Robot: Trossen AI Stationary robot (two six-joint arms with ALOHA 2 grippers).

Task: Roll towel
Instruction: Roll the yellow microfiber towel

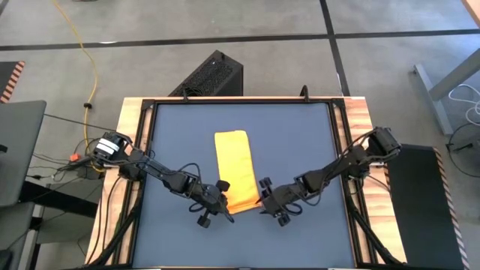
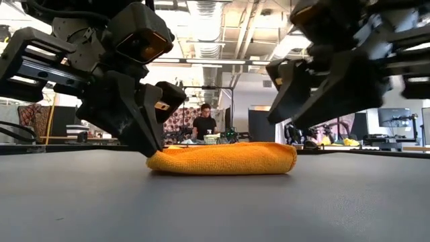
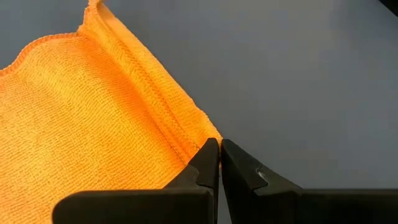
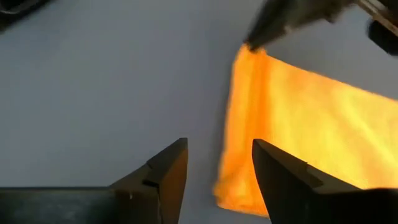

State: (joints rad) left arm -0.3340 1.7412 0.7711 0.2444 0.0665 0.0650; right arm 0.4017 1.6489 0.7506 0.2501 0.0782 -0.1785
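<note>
The left gripper (image 1: pixel 222 196) sits at the towel's (image 1: pixel 235 171) near left corner, its two fingers (image 3: pixel 210 163) clenched tight together with no gap showing. In the left wrist view the fingertips meet right at the hemmed edge of the cloth; whether any fabric is pinched between them cannot be told. In the low view this gripper (image 2: pixel 153 149) comes down to the tabletop (image 2: pixel 215 208) and touches the towel's end.

The right gripper (image 1: pixel 264 196) is just beside the towel's near right corner, released, its fingers (image 4: pixel 168 171) spread apart with the towel's edge showing between them and nothing in them. In the low view it (image 2: pixel 285 111) hangs above the towel's other end, clear of the cloth.

The towel is a yellow-orange cloth lying on the dark blue tabletop, a little to the near side of the table's middle, between the two grippers. From above it reads as a long narrow strip running away from the grippers toward the far edge of the table. Its end nearest the grippers looks doubled up: from table height it (image 2: pixel 223 158) shows as a low, thick, rounded pad with a soft looped weave and a stitched hem.
</note>
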